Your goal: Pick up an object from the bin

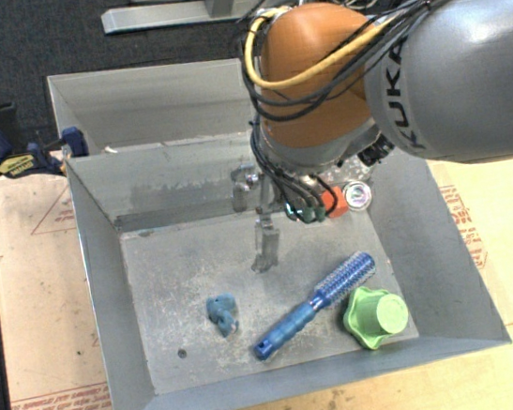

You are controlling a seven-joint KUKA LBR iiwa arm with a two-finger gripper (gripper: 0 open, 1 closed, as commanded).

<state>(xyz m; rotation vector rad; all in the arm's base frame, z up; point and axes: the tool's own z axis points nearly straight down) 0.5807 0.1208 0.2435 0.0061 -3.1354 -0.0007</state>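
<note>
As the arm reaches in from the right, the pincer [264,250] is seen hanging low over a bare patch of floor near the middle of the grey bin [104,268]. Whether it is open or closed cannot be told from this angle. Toward the front and a little left, a small blue lump [222,315] is found on the floor, apart from the pincer. To the front right, a blue brush [313,307] is laid at a slant, bristle head toward the right wall, handle tip toward the front wall. Just beside that head, a green cup [376,317] is parked near the front right corner. Above the pincer, an orange cover [313,68] is carried on the wrist.
</note>
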